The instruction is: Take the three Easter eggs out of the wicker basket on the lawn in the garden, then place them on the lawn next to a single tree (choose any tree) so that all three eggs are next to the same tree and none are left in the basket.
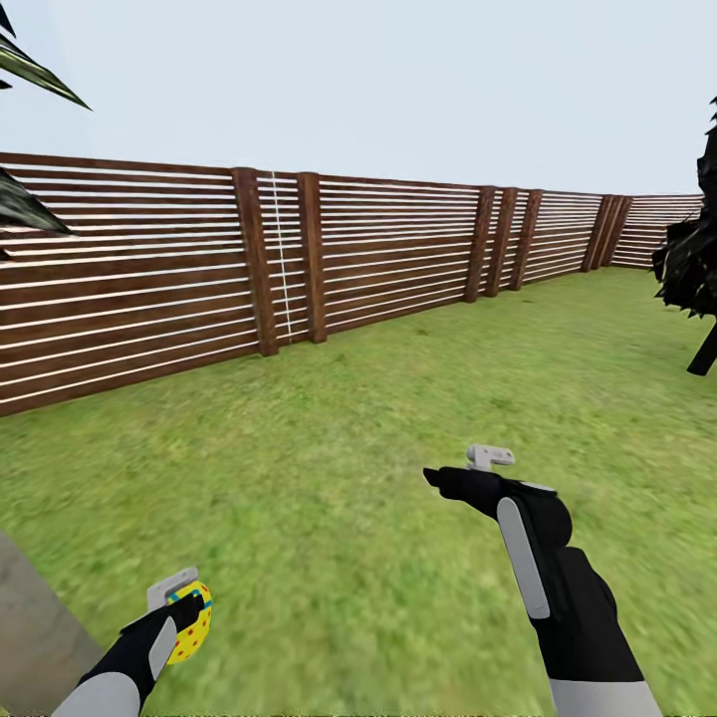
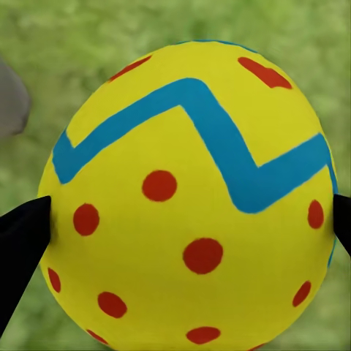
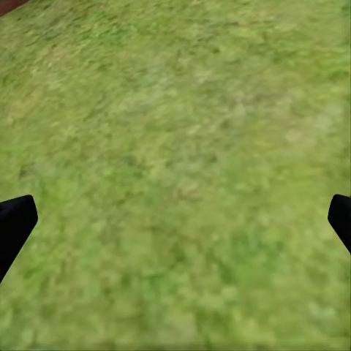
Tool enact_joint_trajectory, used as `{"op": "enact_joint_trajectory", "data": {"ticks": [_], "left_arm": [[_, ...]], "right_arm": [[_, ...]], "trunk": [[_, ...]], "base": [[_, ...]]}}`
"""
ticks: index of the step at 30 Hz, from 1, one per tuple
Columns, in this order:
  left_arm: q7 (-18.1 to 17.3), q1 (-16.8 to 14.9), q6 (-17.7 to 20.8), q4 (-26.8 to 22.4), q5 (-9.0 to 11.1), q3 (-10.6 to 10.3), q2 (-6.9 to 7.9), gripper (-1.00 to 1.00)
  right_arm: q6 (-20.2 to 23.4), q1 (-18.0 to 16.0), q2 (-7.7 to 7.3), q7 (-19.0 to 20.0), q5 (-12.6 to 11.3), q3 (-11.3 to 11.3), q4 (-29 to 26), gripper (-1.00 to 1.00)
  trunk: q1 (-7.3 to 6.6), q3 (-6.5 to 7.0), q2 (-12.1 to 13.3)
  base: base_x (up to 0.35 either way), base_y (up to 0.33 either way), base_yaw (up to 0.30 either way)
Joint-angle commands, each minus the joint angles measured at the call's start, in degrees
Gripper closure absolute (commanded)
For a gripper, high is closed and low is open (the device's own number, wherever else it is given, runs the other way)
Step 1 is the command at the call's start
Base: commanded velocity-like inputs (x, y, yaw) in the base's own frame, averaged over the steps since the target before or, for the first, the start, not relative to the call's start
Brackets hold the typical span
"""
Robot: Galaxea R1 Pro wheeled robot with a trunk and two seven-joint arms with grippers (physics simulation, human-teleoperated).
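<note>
Gripping one yellow egg (image 2: pixel 191 197) at near left, the left end effector (image 1: pixel 184 615) contrasts with the right end effector (image 1: pixel 460 470), fingers apart over the lawn (image 1: pixel 329 468).

Yellow egg (image 2: pixel 186 197) — red dots, blue zigzag band — over mottled green lawn (image 1: pixel 378 398)

egg (image 2: pixel 190 205): smooth, matt painted; fence (image 1: pixel 149 269): slatted wood; lawn (image 1: pixel 349 418): rough grass

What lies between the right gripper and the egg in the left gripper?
In the head view, just bare lawn separates the right gripper from the egg held by the left gripper.
</note>
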Motion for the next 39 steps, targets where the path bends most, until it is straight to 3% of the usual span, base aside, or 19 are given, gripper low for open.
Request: {"op": "enact_joint_trajectory", "data": {"ticks": [1,39], "left_arm": [[-0.05,-0.05,0.25,-0.08,-0.59,0.32,-0.04,1.0],[-0.06,-0.05,0.23,-0.08,-0.74,0.29,-0.04,1.0]], "right_arm": [[0.2,-0.04,0.02,-0.28,-0.38,-0.03,-0.04,-1.0],[0.16,-0.04,0.15,-0.28,-0.39,0.17,-1.39,-1.0]], "trunk": [[0.22,-0.24,-0.44],[8.56,-7.62,-15.68]], "base": [[0.0,0.0,0.0],[0.0,0.0,0.0]]}}
